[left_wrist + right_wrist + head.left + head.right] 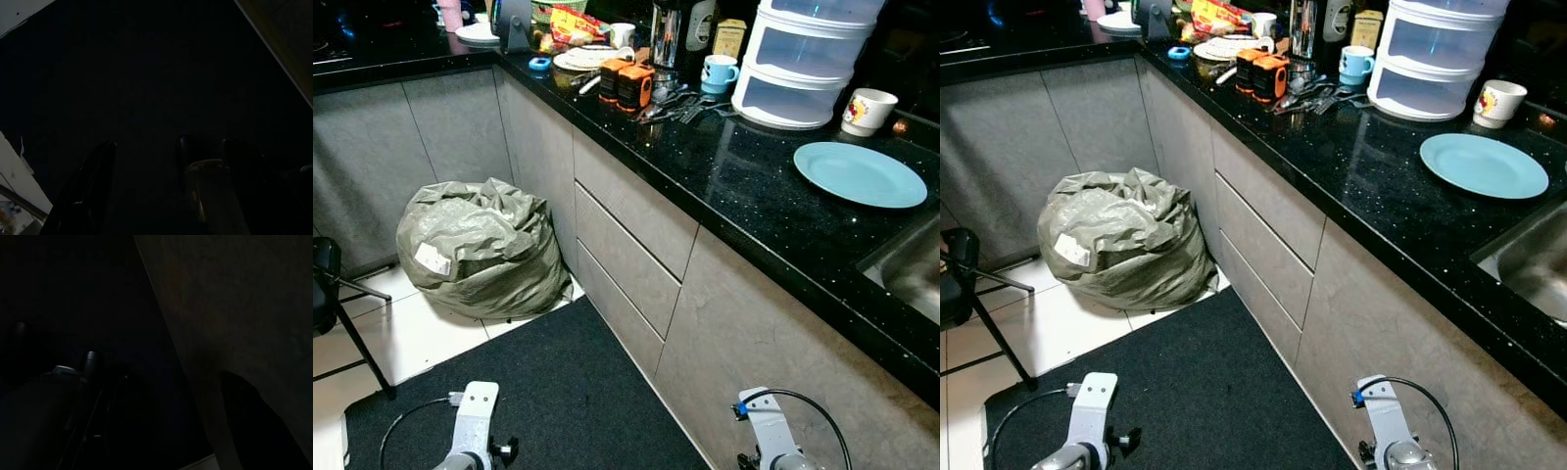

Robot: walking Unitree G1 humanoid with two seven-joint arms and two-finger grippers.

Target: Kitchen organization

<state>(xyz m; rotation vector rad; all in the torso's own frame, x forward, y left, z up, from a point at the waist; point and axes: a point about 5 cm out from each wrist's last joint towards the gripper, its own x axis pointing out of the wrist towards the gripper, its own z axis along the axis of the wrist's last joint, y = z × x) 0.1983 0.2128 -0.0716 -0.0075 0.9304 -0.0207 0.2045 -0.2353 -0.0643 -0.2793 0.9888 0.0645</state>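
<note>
A black countertop [744,186] runs from the far left to the near right. On it lie a light-blue plate [859,173], a white patterned mug [867,110], a blue mug [719,71], loose cutlery [680,106] and two orange-and-black containers [626,83]. Both silver arms hang low in front of the cabinets, the left arm [470,431] over the mat and the right arm [769,436] close to the cabinet front. In the dark wrist views my left gripper [161,181] and my right gripper [186,421] stand open with nothing between the fingers.
A white plastic drawer unit [803,59] stands behind the plate, and a steel sink [911,269] is at the right edge. Grey drawer fronts [626,235] sit under the counter. A stuffed grey-green bag [480,250] fills the corner. A black mat [558,392] and a black chair [328,284] are on the floor.
</note>
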